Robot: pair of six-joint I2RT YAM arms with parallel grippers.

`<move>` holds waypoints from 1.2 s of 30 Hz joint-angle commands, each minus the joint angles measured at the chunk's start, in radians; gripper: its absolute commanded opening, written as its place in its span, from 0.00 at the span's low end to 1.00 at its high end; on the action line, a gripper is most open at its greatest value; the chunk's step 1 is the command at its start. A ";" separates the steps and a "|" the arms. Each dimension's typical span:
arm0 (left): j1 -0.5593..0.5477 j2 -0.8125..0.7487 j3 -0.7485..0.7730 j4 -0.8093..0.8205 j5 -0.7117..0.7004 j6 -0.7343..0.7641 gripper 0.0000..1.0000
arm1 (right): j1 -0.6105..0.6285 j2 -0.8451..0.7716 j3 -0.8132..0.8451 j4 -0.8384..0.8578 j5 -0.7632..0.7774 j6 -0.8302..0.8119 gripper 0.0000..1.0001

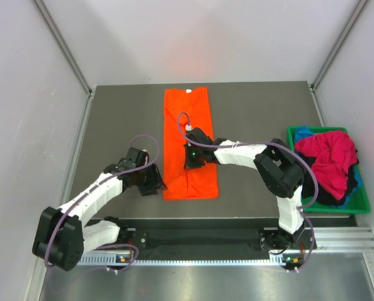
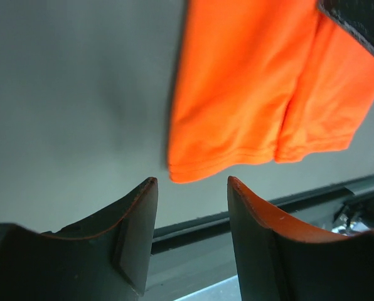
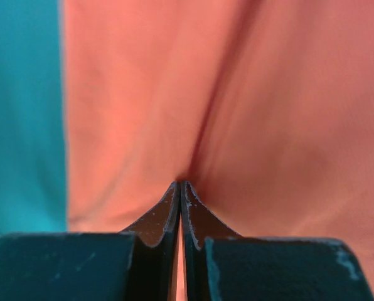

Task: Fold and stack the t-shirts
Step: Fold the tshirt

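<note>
Orange t-shirt (image 1: 186, 110) lies flat in a long strip. Right gripper (image 3: 181, 188) on its middle, fingers pressed together, apparently nipping cloth. Left gripper (image 2: 191, 182) half open, empty, just left of its near hem. I'd take that corner, then lift evenly.

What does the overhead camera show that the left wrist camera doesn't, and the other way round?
Only the overhead view shows the green bin holding the magenta-red t-shirt, and the right hand down on the orange t-shirt. Only the left wrist view shows the left hand open, fingers apart, facing the shirt's stitched hem. Both show the orange t-shirt lying on the grey table.
</note>
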 commanded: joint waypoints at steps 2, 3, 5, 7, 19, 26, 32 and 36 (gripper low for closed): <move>0.005 0.007 -0.023 0.053 -0.061 0.001 0.53 | 0.012 0.000 -0.042 0.033 0.049 0.023 0.00; 0.007 0.008 -0.028 0.059 -0.062 -0.001 0.53 | 0.012 -0.002 -0.047 0.034 0.052 0.020 0.00; 0.007 0.017 -0.037 0.074 -0.062 -0.010 0.52 | 0.012 0.001 -0.042 0.042 0.053 0.005 0.00; 0.005 0.025 -0.045 0.091 -0.053 -0.013 0.52 | 0.013 0.000 -0.026 0.027 0.056 -0.003 0.00; 0.004 0.082 -0.053 0.088 -0.139 0.001 0.22 | 0.036 -0.102 0.051 -0.018 0.035 0.023 0.00; 0.004 0.099 -0.039 0.065 -0.150 -0.010 0.18 | 0.073 -0.071 -0.035 0.074 -0.022 0.086 0.00; 0.002 -0.022 -0.020 0.137 -0.019 -0.050 0.17 | 0.087 -0.057 -0.169 0.189 -0.031 0.129 0.00; -0.005 -0.050 -0.094 0.271 0.110 -0.123 0.01 | 0.089 -0.066 -0.203 0.217 -0.045 0.135 0.00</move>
